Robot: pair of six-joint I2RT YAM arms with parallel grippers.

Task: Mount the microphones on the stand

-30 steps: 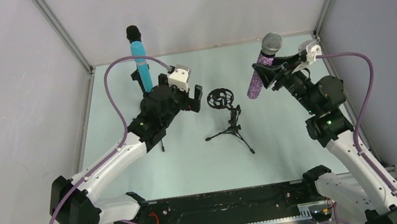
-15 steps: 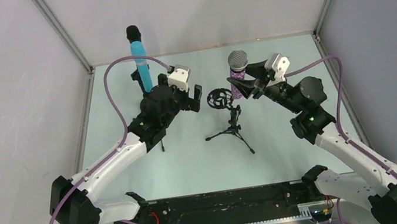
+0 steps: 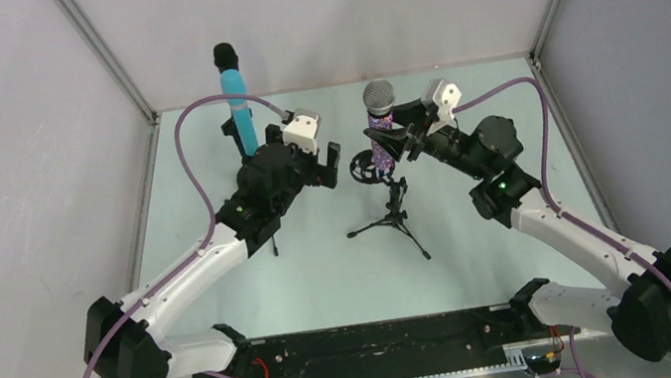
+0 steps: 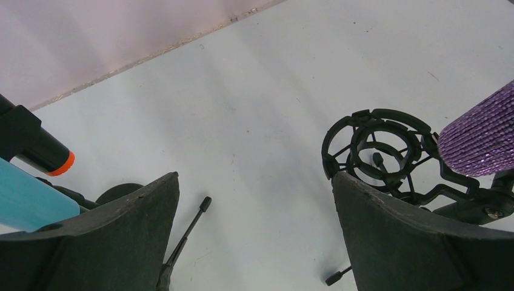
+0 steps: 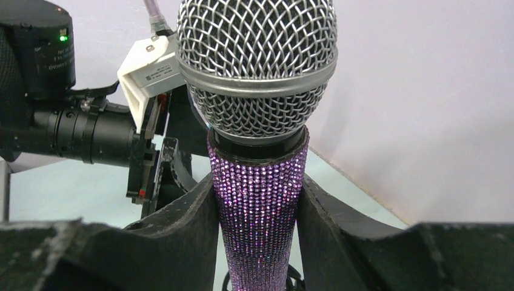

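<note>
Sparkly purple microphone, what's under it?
Under the purple microphone sits the empty black ring holder on the stand. The right gripper hides part of the handle, so whether they touch can't be seen.

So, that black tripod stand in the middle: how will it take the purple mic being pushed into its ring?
Likely tippy: the stand has thin splayed legs under a ring mount, and the open left claw isn't holding it. It looks light, so may slide on the smooth table. The purple mic in the right claw would make it top-heavy.
</note>
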